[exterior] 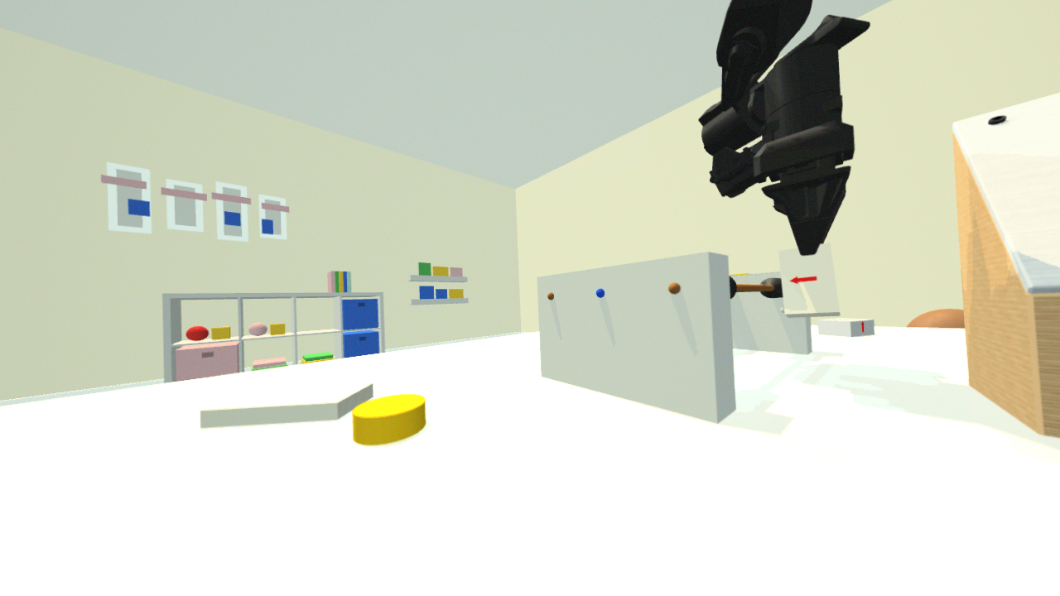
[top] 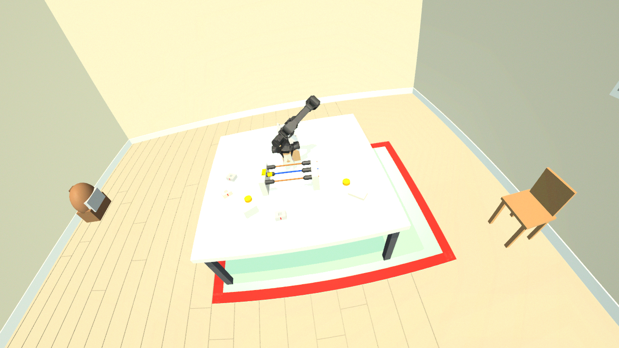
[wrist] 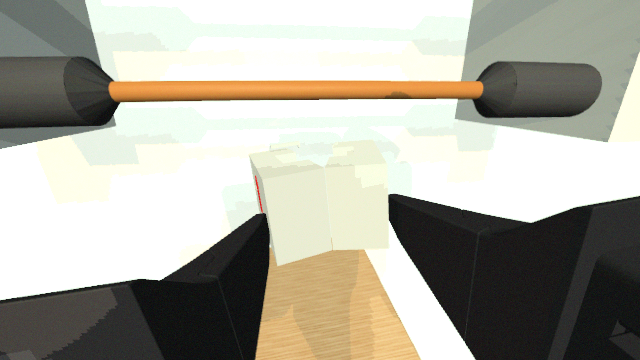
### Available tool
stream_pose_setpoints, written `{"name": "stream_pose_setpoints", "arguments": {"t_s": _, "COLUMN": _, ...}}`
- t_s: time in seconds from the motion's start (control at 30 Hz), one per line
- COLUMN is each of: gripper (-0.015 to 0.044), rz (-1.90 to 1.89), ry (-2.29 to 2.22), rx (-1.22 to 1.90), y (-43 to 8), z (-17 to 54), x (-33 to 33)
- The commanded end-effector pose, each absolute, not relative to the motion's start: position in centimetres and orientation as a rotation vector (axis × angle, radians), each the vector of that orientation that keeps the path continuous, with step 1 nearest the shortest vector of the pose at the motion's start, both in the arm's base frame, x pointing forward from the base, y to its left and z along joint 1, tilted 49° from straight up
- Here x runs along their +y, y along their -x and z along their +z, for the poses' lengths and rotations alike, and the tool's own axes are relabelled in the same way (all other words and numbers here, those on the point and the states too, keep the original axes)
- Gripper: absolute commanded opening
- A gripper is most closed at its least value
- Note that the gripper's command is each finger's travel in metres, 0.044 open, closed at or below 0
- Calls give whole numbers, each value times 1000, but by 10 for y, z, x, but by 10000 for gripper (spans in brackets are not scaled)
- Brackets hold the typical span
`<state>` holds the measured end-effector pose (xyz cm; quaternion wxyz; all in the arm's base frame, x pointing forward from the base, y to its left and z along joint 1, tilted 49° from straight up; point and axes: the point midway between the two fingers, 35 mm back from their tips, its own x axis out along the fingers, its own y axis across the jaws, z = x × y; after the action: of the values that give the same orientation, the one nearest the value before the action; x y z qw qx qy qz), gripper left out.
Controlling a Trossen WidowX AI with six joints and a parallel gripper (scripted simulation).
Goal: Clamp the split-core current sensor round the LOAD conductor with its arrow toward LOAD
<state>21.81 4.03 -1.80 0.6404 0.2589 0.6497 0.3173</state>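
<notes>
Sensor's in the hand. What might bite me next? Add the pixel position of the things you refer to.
The black two-fingered hand (exterior: 809, 250) (wrist: 327, 213) holds the white split sensor (exterior: 809, 283) (wrist: 325, 205) beside the nearest orange conductor (exterior: 754, 288) (wrist: 295, 90), so carrying it sideways might knock that rod. Squeezing harder now could latch it shut with no rod inside.

Sensor housing (exterior: 809, 283) (wrist: 302, 215): off-white, matt, smooth, plastic-looking. Fingers (exterior: 811, 222): matt black, plastic-looking. Orange conductor (top: 288, 165) (exterior: 753, 287) (wrist: 295, 90): smooth, low sheen. Sleeves at its ends (wrist: 550, 90): dark grey, matt. Sloped block (exterior: 1000, 355): light wood-look side, visible grain. Tabletop (top: 311, 220) (exterior: 445, 511): smooth, white.
</notes>
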Motion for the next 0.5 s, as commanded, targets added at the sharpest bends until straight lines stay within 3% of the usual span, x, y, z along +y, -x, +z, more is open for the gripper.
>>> {"name": "stream_pose_setpoints", "arguments": {"t_s": 0.0, "gripper": 0, "rz": 729, "ry": -576, "rx": 1470, "y": -221, "z": -1, "x": 23}}
{"name": "stream_pose_setpoints", "arguments": {"t_s": 0.47, "gripper": 0, "rz": 691, "ry": -647, "rx": 1503, "y": -220, "z": 28, "x": -3}}
